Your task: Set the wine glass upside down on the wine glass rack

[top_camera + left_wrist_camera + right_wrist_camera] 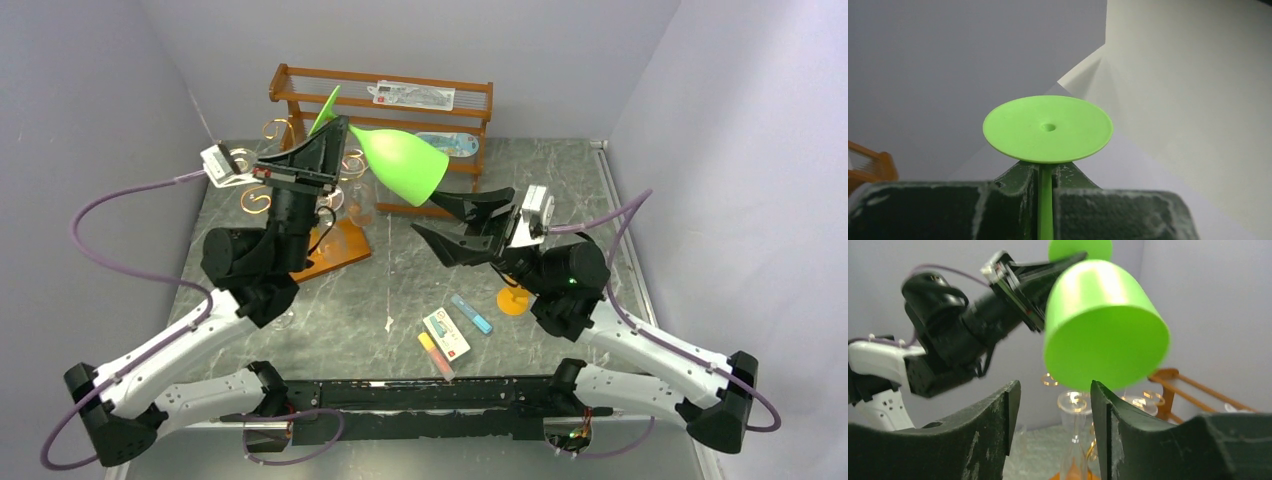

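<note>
My left gripper point(338, 135) is shut on the stem of a green wine glass point(405, 165) and holds it high above the table, tilted, bowl mouth down toward the right and foot up at the back. In the left wrist view the stem point(1045, 200) runs between the jaws with the round foot point(1048, 129) beyond them. The wine glass rack point(262, 196), gold wire on a brown base point(335, 250), stands just under and left of the glass, with clear glasses point(1075, 405) hanging upside down. My right gripper point(442, 222) is open and empty, below the green bowl point(1105, 327).
A two-tier brown wooden shelf point(380, 100) with packets stands at the back wall. An orange disc point(513, 300), a small white box point(447, 333), a blue stick point(470, 313) and a yellow-pink one point(433, 350) lie on the near table. Walls close both sides.
</note>
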Controlling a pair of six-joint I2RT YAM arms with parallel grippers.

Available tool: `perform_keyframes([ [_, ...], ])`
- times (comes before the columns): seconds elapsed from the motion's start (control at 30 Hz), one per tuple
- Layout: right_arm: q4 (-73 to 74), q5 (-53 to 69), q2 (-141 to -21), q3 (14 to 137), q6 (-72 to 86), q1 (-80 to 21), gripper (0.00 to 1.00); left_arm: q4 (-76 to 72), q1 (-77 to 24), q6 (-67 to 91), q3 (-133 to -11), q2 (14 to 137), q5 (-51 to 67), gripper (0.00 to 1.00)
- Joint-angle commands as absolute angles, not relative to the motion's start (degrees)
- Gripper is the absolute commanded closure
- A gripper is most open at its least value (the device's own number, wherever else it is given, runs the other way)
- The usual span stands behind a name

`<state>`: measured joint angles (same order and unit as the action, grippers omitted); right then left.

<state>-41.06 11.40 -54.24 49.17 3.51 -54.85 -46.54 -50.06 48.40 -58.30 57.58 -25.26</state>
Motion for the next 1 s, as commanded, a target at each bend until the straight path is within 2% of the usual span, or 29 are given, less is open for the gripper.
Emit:
perform_keyframes([
  [0.0, -31.8, 8.9, -49.7, 46.2, 6.3, -54.8, 0.4, -37.6, -49.9, 36.8, -59.1, 52.4, -22.4, 0.95],
  [0.23, -14.8, 12.1, -42.8, 46.1, 5.4, -54.8, 0.32, -23.0, -49.8, 23.3, -58.4, 46.2, -9.1, 0.95],
  [0.4, -8.1, 16.9, -42.9, 50.7, 4.7, -54.8, 0.32, -12.1, -49.8, 12.7, -59.0, 43.3, -1.7, 0.95],
  [0.63, -14.5, 16.9, -46.5, 51.4, 16.0, -54.8, 0.32, -0.2, -49.8, 2.3, -59.1, 39.3, 0.1, 0.95],
  [0.77, -22.4, 9.3, -49.8, 50.7, 34.5, -54.8, 0.3, -0.4, -49.8, -3.0, -56.0, 36.3, 0.1, 0.95],
  [0.97, -24.8, 8.0, -56.1, 54.7, 49.9, -54.9, 0.3, -3.4, -49.9, -7.8, -50.6, 34.1, 2.5, 0.95],
])
